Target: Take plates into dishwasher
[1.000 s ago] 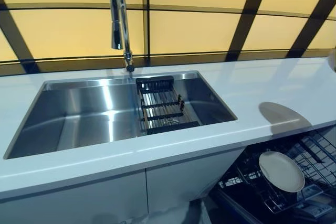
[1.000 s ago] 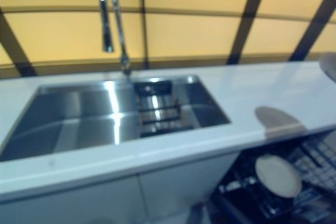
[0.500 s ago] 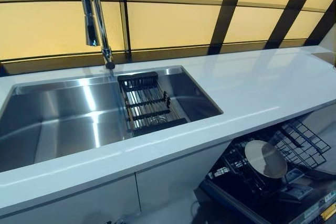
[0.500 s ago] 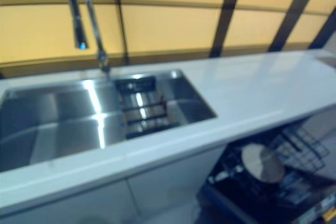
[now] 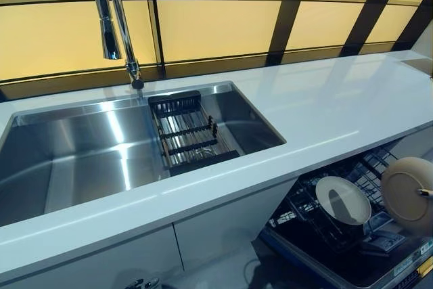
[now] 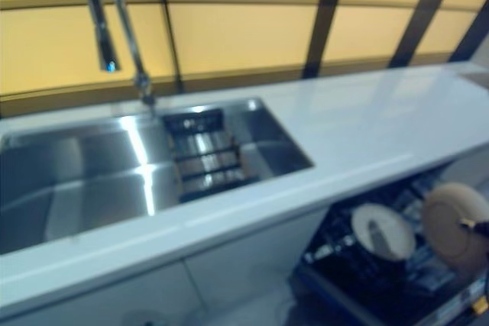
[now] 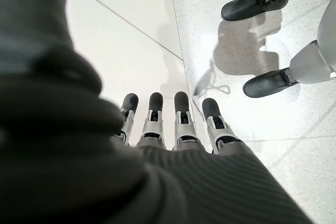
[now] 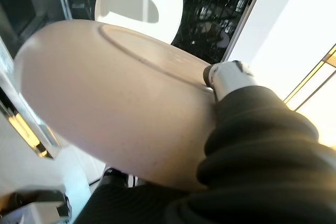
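Note:
My right hand is shut on a cream plate, its thumb lying over the rim. In the left eye view this plate shows at the far right, tilted on edge above the open dishwasher's lower rack. A white plate stands in that rack just left of the held one; it also shows in the right wrist view. My left hand hangs open and empty, fingers straight, over the floor.
A steel sink with a tall faucet and a black drying rack is set in the white countertop. The dishwasher sits under the counter's right part, beside white cabinet doors.
The camera has swung right. The held plate has come down from over the counter to beside the plate in the dishwasher rack.

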